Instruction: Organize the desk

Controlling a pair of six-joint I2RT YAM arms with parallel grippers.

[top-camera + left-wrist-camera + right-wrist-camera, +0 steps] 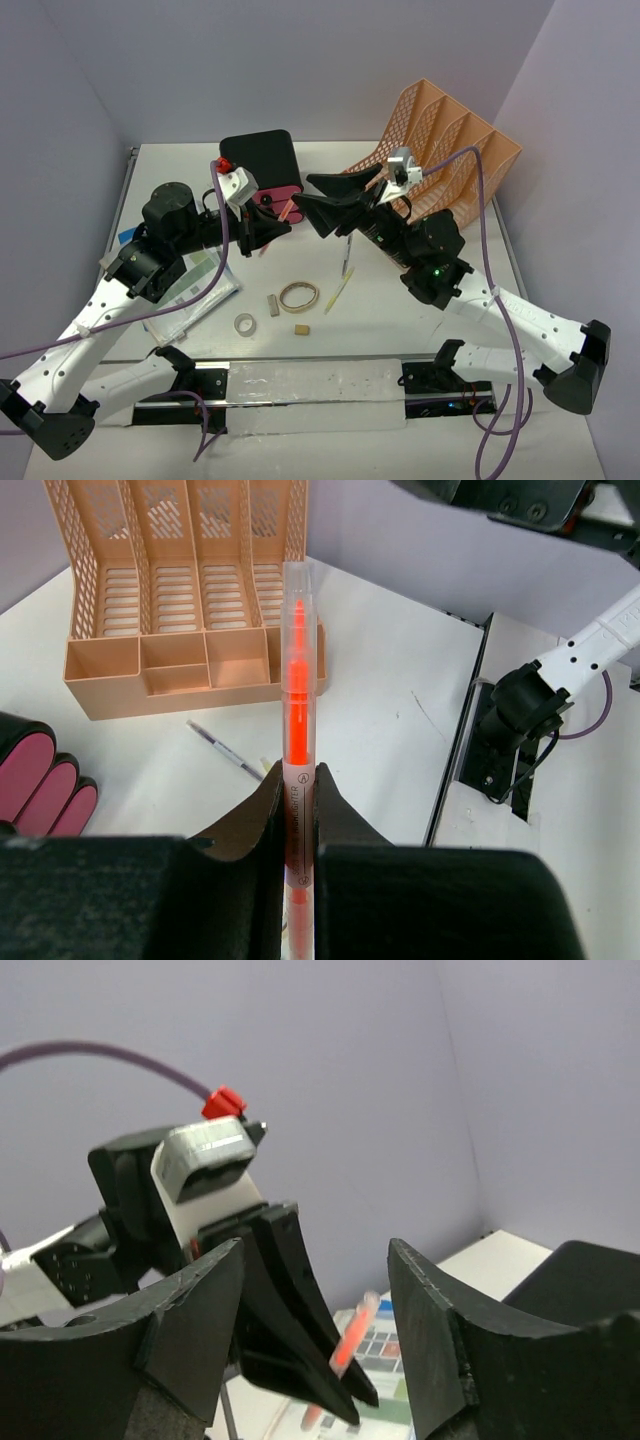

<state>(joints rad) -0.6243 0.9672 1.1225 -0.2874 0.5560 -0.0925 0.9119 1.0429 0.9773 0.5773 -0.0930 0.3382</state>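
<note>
Tabletop (380, 335) lies white beneath both arms, peach rack (450, 150) at its far right. Right gripper (315, 1250) gapes wide facing the left gripper (298, 780), which pinches an orange highlighter (298, 680) low on its barrel. A handover looks likely, so take the free upper half squarely.

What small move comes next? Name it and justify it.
The left gripper is shut on the highlighter, whose free end shows between the fingers of the open right gripper, untouched; so probably ease the right gripper forward around it.
</note>
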